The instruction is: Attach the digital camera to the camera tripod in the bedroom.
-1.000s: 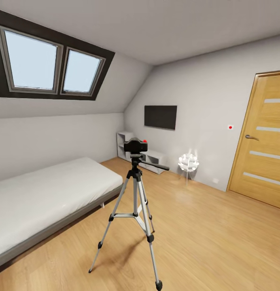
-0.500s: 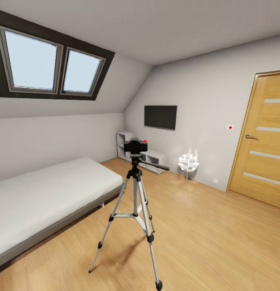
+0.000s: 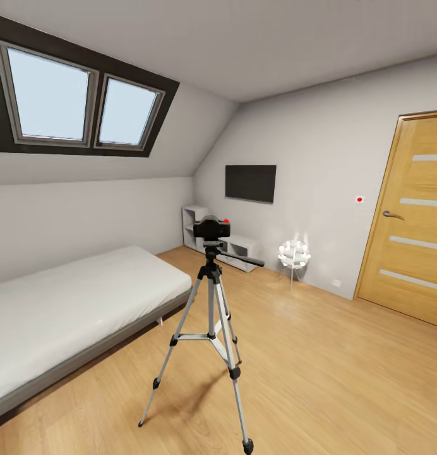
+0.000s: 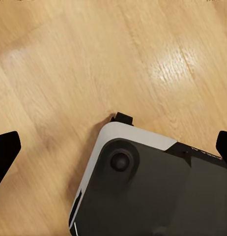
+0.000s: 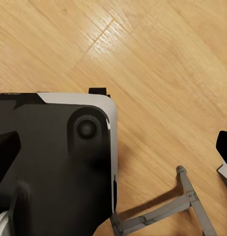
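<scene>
Already the small black compact digital camera [image 3: 211,227] w/ red top button sits on the black head of the tall silver-legged camera tripod [image 3: 210,328], mid-floor in the attic bedroom; it looks mounted, tho the seating itself is too small to confirm.

Left gripper [image 4: 113,147] and right gripper [image 5: 113,147] both hang over the light wood floor [image 3: 319,373] above the robot's black-and-white base [image 4: 153,191], fingertips spread wide at the frame edges, nothing between them.

Handling, my guess: camera is light, rigid, smooth-shelled, so pinch the body sides, not lens or button. Tripod is top-heavy on thin legs; a sideways nudge could tip it. Steady it at the centre column below the head.

Room: grey-framed white bed [image 3: 73,309] near its left, long black pan handle [image 3: 242,258] sticks out right, open floor toward the wooden door [image 3: 411,221].
</scene>
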